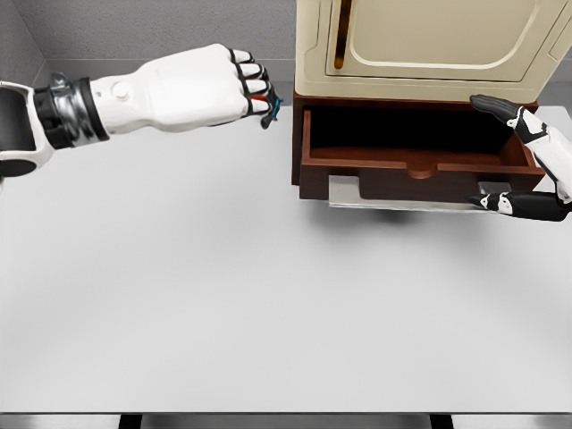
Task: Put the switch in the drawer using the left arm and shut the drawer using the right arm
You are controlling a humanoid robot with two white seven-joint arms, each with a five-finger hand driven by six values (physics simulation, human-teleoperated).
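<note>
Left hand (234,88) was curled tight around the switch (271,113), only a small red-and-blue sliver showing past the black fingertips, held above the tabletop (223,295) just left of the drawer (411,161). Judged best to carry it rightward over the open cavity and lower it before loosening, clearing the near wall. Right hand (523,161) sat spread at the drawer's right end, holding nothing. Drawer: dark reddish wood, boxy, notched front. Cabinet (429,45) above: cream, smooth, rounded panel.
</note>
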